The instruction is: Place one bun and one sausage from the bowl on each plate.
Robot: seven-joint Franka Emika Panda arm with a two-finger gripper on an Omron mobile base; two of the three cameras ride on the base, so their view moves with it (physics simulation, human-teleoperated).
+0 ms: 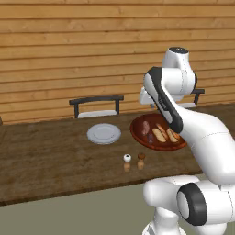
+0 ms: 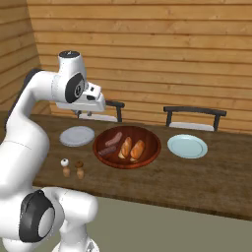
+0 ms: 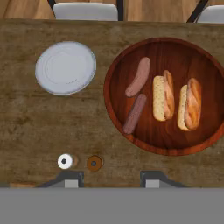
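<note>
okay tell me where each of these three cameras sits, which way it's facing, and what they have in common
Left base view: behind the arm's left, facing forward and down at the table; white arm rises lower right, partly covering the bowl.
Right base view: behind its right; arm rises lower left; grey plate and blue plate flank the bowl.
Hand view: looks straight down; gripper fingertips at the bottom.
Shared: all show the bowl with two buns and two sausages.

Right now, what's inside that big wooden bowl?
The bowl holds two sausages and two buns, side by side. The bowl's floor around them is bare.
</note>
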